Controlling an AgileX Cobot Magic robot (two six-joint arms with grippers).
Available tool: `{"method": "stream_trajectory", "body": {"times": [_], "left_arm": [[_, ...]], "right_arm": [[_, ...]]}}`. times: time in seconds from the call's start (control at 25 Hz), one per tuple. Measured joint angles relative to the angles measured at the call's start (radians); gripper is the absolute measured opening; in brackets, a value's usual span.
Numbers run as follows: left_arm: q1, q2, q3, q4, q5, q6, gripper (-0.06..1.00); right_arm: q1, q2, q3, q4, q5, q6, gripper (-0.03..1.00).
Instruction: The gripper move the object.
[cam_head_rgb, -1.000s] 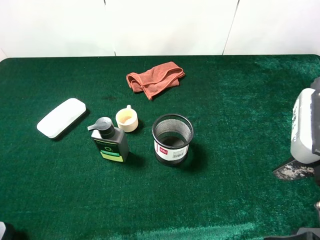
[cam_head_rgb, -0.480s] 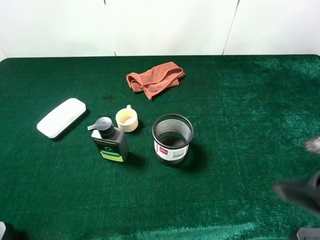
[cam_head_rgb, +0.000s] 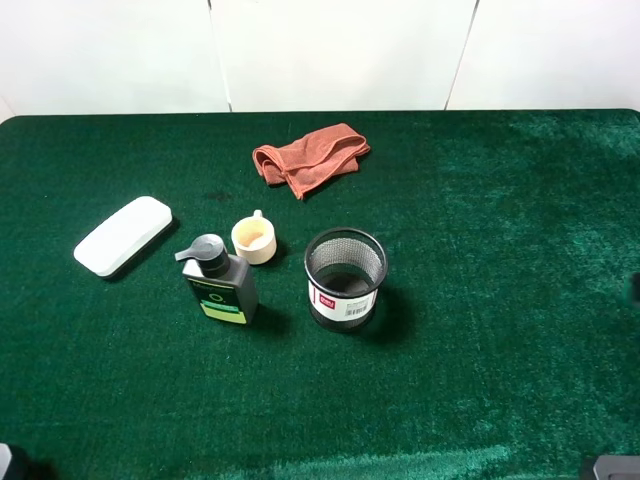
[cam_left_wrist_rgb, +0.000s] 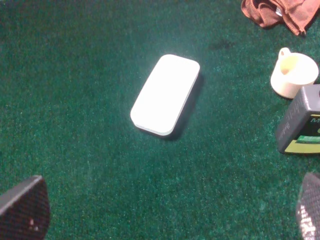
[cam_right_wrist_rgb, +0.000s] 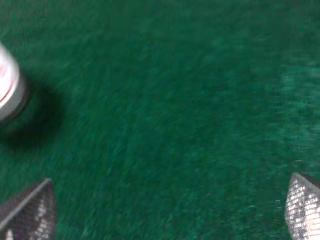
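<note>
Mostly out of overhead view, both claws spread wide, empty, pump bottle (cam_head_rgb: 222, 288) cropped in left wrist view, right wrist view blurred.

A: The plush worktop (cam_head_rgb: 480, 200) is deep green; the crumpled cloth (cam_head_rgb: 308, 157) at twelve o'clock is rust-orange.

B: The dark grey pump bottle (cam_head_rgb: 221, 284) carries a yellow-green label, and the black mesh cup (cam_head_rgb: 345, 277) a white barcode label. The oblong case (cam_head_rgb: 122, 235) is white, the small cup (cam_head_rgb: 254, 240) cream.

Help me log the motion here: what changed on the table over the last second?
The right arm, seen at the right edge of the high view a second ago, has pulled out of that view. Nothing was grasped or released. The pump bottle, mesh cup, small cup, white case and cloth stayed put.
</note>
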Motion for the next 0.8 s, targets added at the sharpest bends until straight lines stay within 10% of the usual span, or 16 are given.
{"method": "stream_trajectory", "body": {"times": [0.8], "left_arm": [[0.0,0.0,0.0,0.0,0.0,0.0,0.99]], "right_arm": [[-0.252,-0.331,0.003,0.0,0.001,0.004,0.69]]}}
